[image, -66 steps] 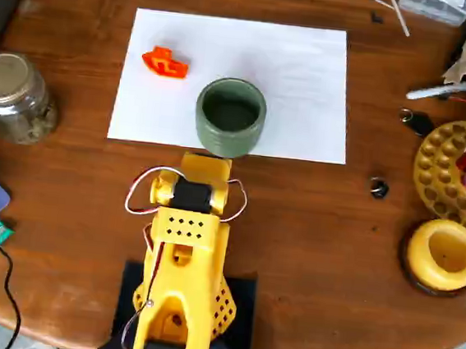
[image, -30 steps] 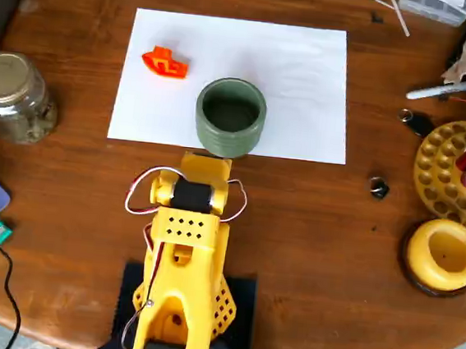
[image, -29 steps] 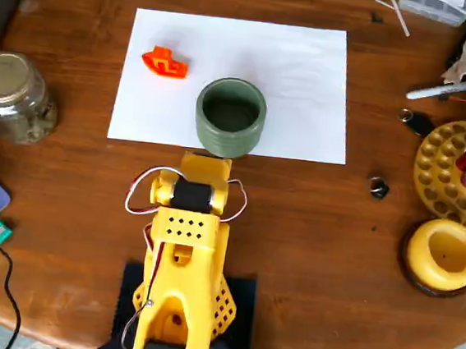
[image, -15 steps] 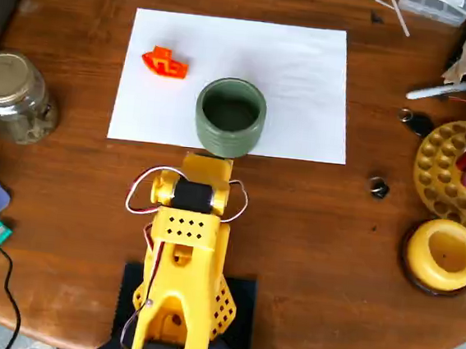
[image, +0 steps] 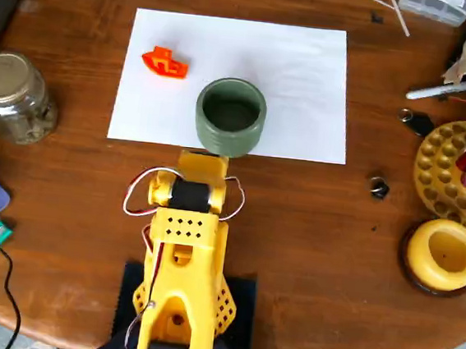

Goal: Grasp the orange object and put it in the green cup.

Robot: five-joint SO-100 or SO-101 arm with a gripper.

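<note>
The orange object (image: 164, 61), a small blocky boat-like piece, lies on the white paper sheet (image: 308, 83) near its upper left. The green cup (image: 230, 116), squat and ribbed with a dark inside, stands upright at the sheet's lower edge, right of and below the orange piece. The yellow arm (image: 187, 244) is folded at the bottom centre. Its front end (image: 203, 167) sits just below the cup. The fingers are hidden under the arm, so I cannot tell whether they are open or shut. Nothing shows in the gripper.
A glass jar (image: 11, 95) stands at the left edge. A yellow round holder (image: 444, 254) and a yellow perforated rack with pens (image: 452, 167) stand at the right. Small dark items (image: 379, 187) lie on the wooden table (image: 318, 232).
</note>
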